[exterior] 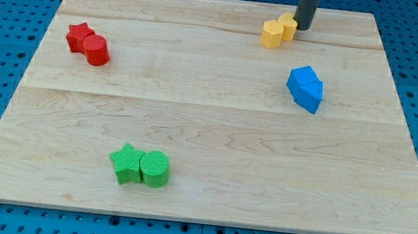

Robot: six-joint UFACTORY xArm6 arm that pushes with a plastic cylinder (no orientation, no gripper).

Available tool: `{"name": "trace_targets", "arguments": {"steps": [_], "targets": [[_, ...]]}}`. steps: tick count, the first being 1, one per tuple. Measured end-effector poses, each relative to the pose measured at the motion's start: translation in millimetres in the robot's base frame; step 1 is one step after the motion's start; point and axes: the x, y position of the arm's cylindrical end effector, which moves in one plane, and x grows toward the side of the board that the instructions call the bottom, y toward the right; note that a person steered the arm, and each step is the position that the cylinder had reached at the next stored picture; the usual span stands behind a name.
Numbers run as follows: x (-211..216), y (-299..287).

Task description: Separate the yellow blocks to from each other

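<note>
Two yellow blocks sit touching each other near the view's top, right of centre: one yellow block (272, 35) on the left and another yellow block (288, 26) just up and right of it; their shapes are hard to make out. My tip (302, 27) stands right beside the upper-right yellow block, on its right side, touching or almost touching it. The rod rises from there out of the view's top.
A red star (80, 36) and red cylinder (97, 50) touch at the upper left. A green star (126, 163) and green cylinder (154, 168) touch at the bottom. Two blue blocks (305, 88) sit together at the right. The wooden board (207, 132) lies on a blue pegboard.
</note>
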Motion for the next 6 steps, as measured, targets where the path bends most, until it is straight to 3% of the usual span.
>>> {"name": "trace_targets", "arguments": {"steps": [1,3,4,5,6], "targets": [[4,-3],[6,-129],[-15,-141],[8,-90],[5,-18]]}}
